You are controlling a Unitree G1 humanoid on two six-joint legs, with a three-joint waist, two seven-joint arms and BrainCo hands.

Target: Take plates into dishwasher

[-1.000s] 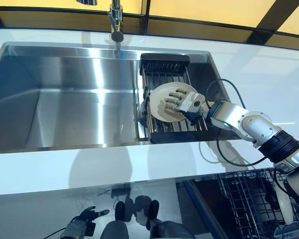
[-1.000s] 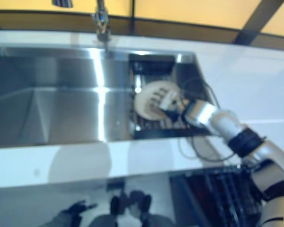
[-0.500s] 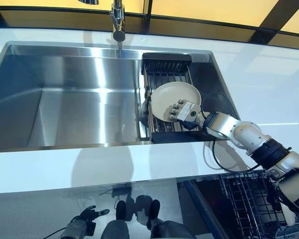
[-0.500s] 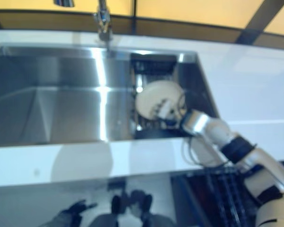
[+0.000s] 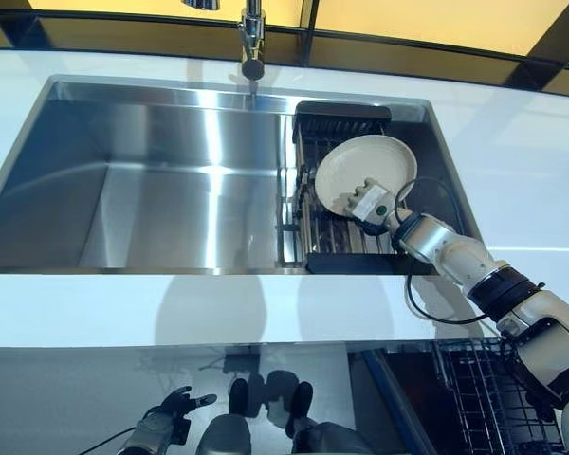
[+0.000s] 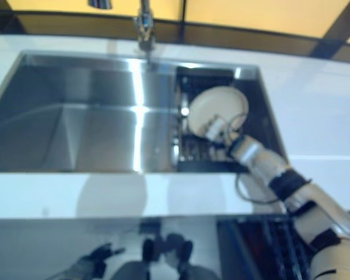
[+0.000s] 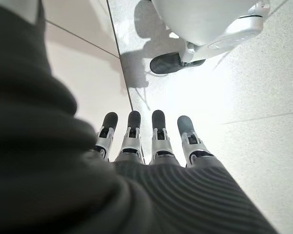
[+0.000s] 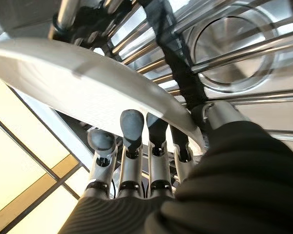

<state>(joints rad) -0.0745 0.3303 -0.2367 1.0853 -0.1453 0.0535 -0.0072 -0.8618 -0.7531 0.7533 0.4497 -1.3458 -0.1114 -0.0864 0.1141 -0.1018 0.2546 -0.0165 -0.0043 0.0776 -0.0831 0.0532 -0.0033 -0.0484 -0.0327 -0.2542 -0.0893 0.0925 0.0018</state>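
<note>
Right hand (image 5: 368, 201) is gripping the near rim of 1 cream plate (image 5: 365, 172), fingers (image 8: 132, 127) lying along its upper face w/ the thumb on the other face, so the hand is clenched on the plate. Plate is tilting up, its face turned toward the camera, hanging just above the black drying rack (image 5: 339, 194) at the right end of the sink (image 5: 161, 180). Can't tell if its lower edge is touching the rack bars; from the right wrist view the plate is crossing in front of the rack's metal bars (image 8: 224, 44), w/ the sink drain (image 8: 234, 46) showing beyond them.

Rack is sitting inside the sink with a gap to its right wall; apart from the plate over it, no other dish is showing in it. Rest of the sink basin is bare steel. Tap (image 5: 253, 38) is standing at the back edge, about mid-sink, spout pointing down just left of the rack.

White table (image 5: 266, 308) is running around the sink on all sides. Dishwasher basket (image 5: 498, 393), dark wire, is showing pulled out below the table edge at lower right, under the right arm; contents are hard to tell from here.

Left hand (image 5: 175, 408) is hanging low by the floor (image 7: 244, 87) at lower left, fingers (image 7: 158, 131) straight and relaxed, holding nothing.
</note>
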